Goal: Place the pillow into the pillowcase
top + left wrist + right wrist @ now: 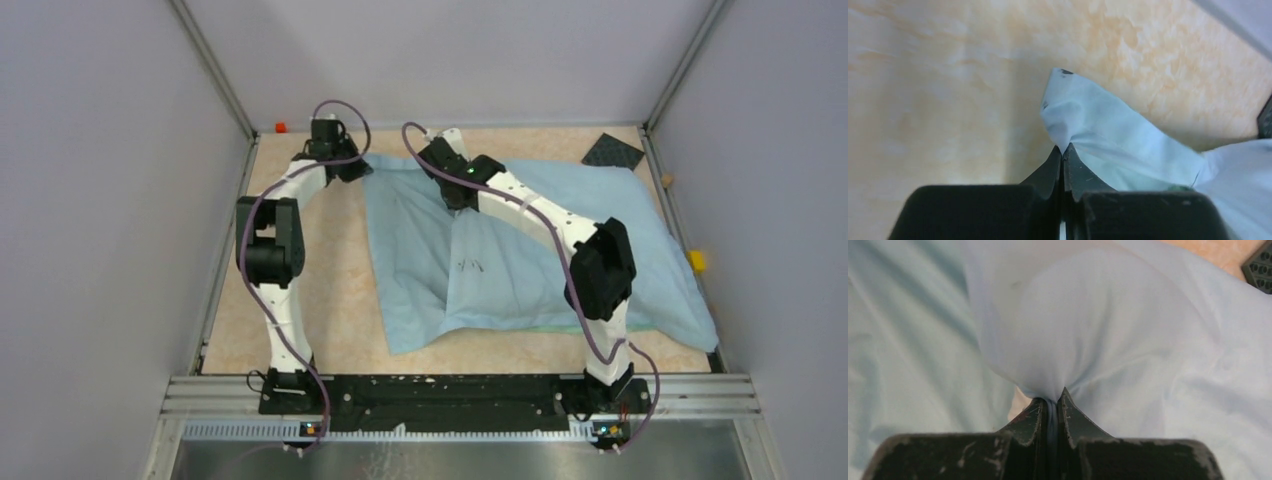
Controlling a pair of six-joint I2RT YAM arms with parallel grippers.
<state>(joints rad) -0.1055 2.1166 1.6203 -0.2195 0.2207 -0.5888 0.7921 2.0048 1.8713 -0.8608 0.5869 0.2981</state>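
Observation:
The light-blue pillowcase (520, 250) lies spread over the middle and right of the table, bulging at the right where something fills it. No bare pillow shows; it is hidden. My left gripper (352, 165) is at the case's far-left corner, shut on that corner of the pillowcase (1083, 125), which peaks up out of the black fingertips (1054, 165). My right gripper (458, 195) is at the far edge near the middle, shut on a gathered pinch of the pillowcase (1098, 340); the cloth runs down between its fingers (1034, 415).
A black studded plate (612, 151) lies at the far right corner, its edge also the black plate (1260, 265) in the right wrist view. A small red thing (281, 127) sits at the far left corner, yellow bits (697, 261) on the right rail. Walls enclose three sides.

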